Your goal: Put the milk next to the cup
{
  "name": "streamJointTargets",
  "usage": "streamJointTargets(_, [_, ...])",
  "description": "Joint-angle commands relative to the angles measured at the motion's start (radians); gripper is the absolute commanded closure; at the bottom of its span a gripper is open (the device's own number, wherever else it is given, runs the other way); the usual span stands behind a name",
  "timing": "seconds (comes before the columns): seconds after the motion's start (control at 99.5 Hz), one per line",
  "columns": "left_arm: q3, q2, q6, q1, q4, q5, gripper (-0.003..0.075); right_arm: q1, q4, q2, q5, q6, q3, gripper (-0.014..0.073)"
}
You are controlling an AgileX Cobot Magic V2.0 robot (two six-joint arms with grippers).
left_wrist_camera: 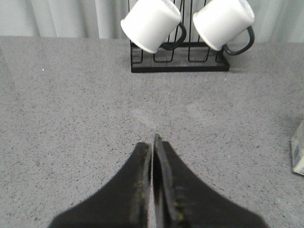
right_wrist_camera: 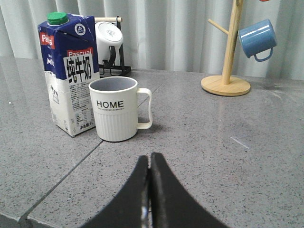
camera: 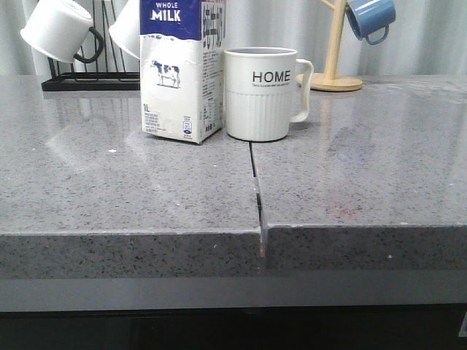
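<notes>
The milk carton [camera: 181, 69], white with a dark blue top and a cow picture, stands upright on the grey counter. The off-white HOME cup [camera: 259, 93] stands right beside it on its right, nearly touching, handle to the right. Both also show in the right wrist view: the carton [right_wrist_camera: 69, 73] and the cup [right_wrist_camera: 115, 114]. A corner of the carton shows in the left wrist view [left_wrist_camera: 298, 148]. My left gripper [left_wrist_camera: 152, 141] is shut and empty over bare counter. My right gripper [right_wrist_camera: 148, 159] is shut and empty, in front of the cup. Neither gripper shows in the front view.
A black wire rack [camera: 87, 76] with two white black-handled mugs [left_wrist_camera: 151, 23] stands at the back left. A wooden mug tree [camera: 336, 51] with a blue mug [camera: 371, 18] stands at the back right. A seam [camera: 255, 182] splits the counter.
</notes>
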Motion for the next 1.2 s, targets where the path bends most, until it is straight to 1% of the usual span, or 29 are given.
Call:
streamJointTargets(0.0, [-0.001, -0.07, -0.022, 0.003, 0.011, -0.035, 0.0731, -0.001, -0.003, 0.006, -0.073, -0.004, -0.026, 0.0662])
streamJointTargets(0.191, [0.052, -0.208, -0.022, 0.009, 0.057, 0.039, 0.0734, -0.001, -0.003, 0.006, -0.073, -0.004, -0.026, 0.0662])
streamJointTargets(0.432, [0.134, -0.385, -0.022, 0.009, 0.062, 0.055, 0.0734, -0.001, -0.003, 0.006, -0.073, -0.004, -0.026, 0.0662])
streamJointTargets(0.643, [0.197, -0.505, -0.022, 0.009, 0.069, 0.102, 0.0733, -0.001, -0.003, 0.006, -0.073, -0.004, -0.026, 0.0662])
streamJointTargets(1.005, [0.313, -0.606, -0.022, 0.009, 0.069, 0.084, 0.0734, -0.001, -0.003, 0.006, -0.073, -0.004, -0.026, 0.0662])
streamJointTargets(1.186, [0.384, -0.636, -0.022, 0.009, 0.069, -0.013, 0.0734, -0.001, -0.003, 0.006, -0.073, -0.004, -0.026, 0.0662])
